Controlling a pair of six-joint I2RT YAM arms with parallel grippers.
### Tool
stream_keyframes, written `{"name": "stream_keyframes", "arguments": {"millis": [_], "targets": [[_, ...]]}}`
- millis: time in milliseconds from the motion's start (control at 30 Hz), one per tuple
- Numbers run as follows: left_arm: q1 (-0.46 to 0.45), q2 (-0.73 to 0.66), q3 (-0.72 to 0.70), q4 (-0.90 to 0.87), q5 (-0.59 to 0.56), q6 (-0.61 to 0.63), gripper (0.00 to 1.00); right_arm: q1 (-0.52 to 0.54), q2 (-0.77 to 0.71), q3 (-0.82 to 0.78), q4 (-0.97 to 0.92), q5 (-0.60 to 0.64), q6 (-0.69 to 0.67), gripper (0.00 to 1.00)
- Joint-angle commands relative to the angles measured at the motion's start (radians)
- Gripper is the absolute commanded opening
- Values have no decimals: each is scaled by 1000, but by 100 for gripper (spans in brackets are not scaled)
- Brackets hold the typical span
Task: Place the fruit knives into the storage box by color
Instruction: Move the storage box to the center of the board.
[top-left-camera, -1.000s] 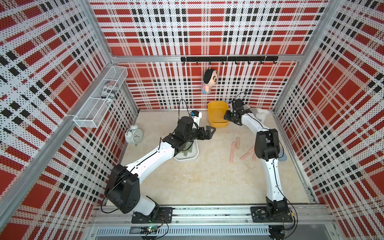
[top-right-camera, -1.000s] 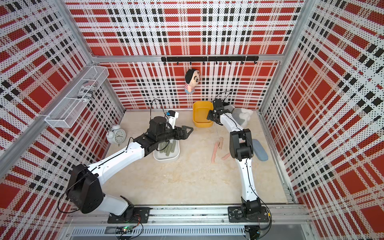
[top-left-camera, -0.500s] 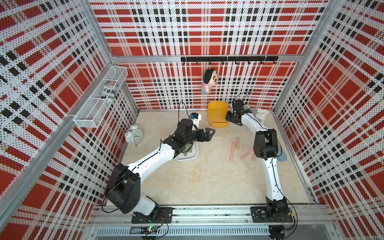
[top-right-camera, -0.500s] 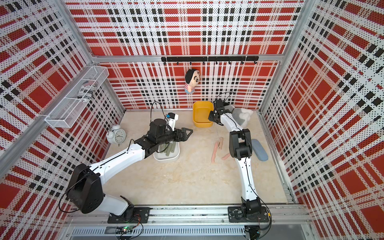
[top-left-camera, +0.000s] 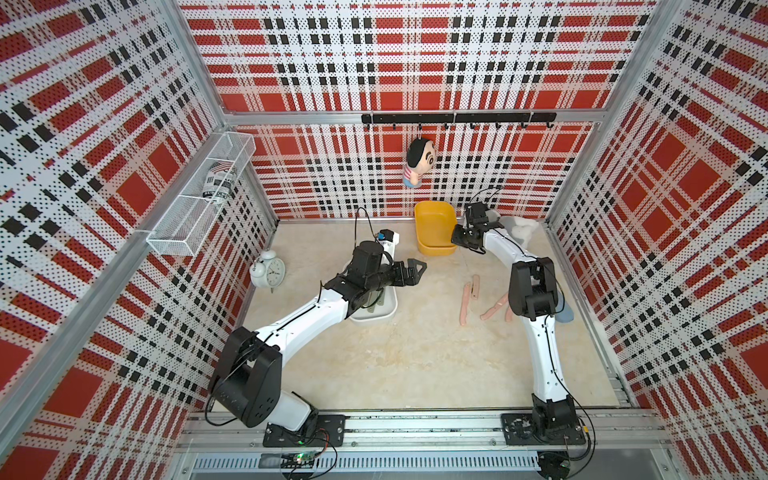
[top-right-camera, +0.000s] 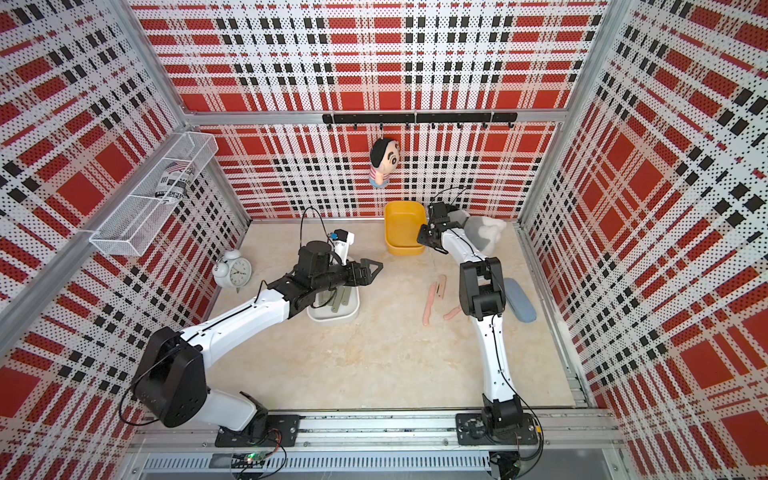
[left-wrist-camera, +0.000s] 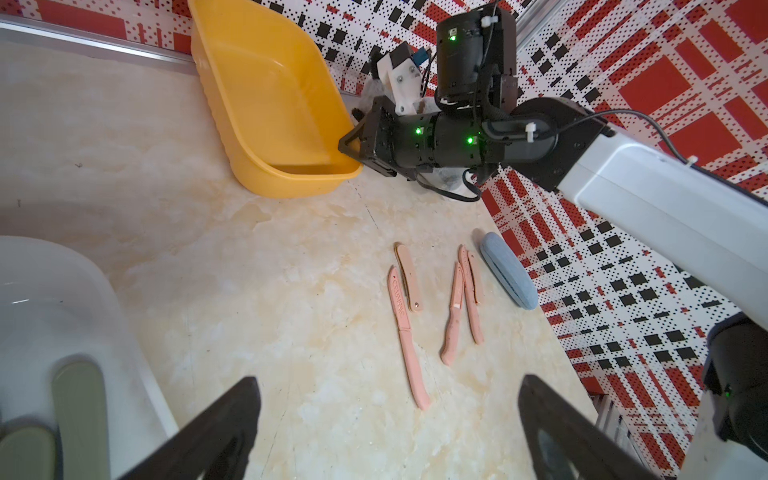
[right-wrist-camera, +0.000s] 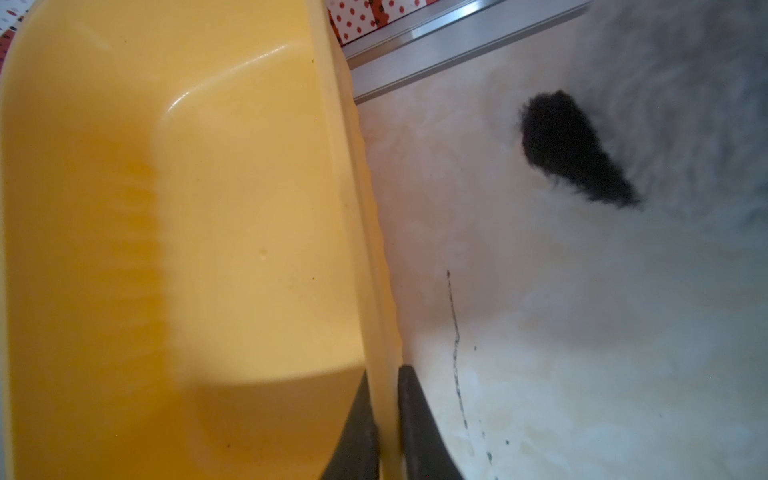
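Top views: left hand (top-left-camera: 415, 269) is released, jaws wide and nothing between them, hovering off the counter (top-left-camera: 415, 365) just past the white storage box (top-left-camera: 376, 319). Sage green fruit knives (top-right-camera: 341, 301) lie inside that box, partly hidden under the arm. Right hand (top-left-camera: 462, 240) is at the near right corner of the yellow storage box (top-left-camera: 436, 250), which sits by the back wall. Pink fruit knives (top-left-camera: 465, 305) are loose on the counter between the two arms, well apart from both boxes; the right arm covers some of them. Also there: alarm clock (top-left-camera: 268, 272), blue-grey case (top-right-camera: 519, 305), grey-white plush (top-right-camera: 485, 230).

Left wrist: both fingers (left-wrist-camera: 216, 432) spread apart with bare counter between them — holding nothing. Five pink fruit knives (left-wrist-camera: 401, 320) lie flat in a loose cluster, two pairs touching or overlapping, the blue-grey case (left-wrist-camera: 509, 276) just beside them. Two green fruit knives (left-wrist-camera: 79, 407) show in the white storage box (left-wrist-camera: 124, 332). Right hand (left-wrist-camera: 353, 145) is on the yellow storage box (left-wrist-camera: 282, 183) rim.

Right wrist: right hand (right-wrist-camera: 384, 415) is clenched on the yellow storage box (right-wrist-camera: 249, 208) side wall — one finger (right-wrist-camera: 357, 432) inside, one outside. No knives visible in the part of the box shown.
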Motion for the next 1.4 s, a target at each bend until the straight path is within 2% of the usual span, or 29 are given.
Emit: {"name": "stream_keyframes", "arguments": {"millis": [0, 300, 667, 1367], "targets": [[12, -41, -14, 21, 9, -2, 98, -1, -55, -47, -8, -6, 0, 10], [28, -64, -52, 38, 17, -10, 98, 13, -139, -103, -22, 0, 33, 3], [45, -101, -73, 39, 32, -11, 98, 79, -268, -186, -95, 14, 25, 2], [-32, -211, -196, 46, 10, -35, 99, 198, -726, -824, -19, 62, 70, 4]]}}
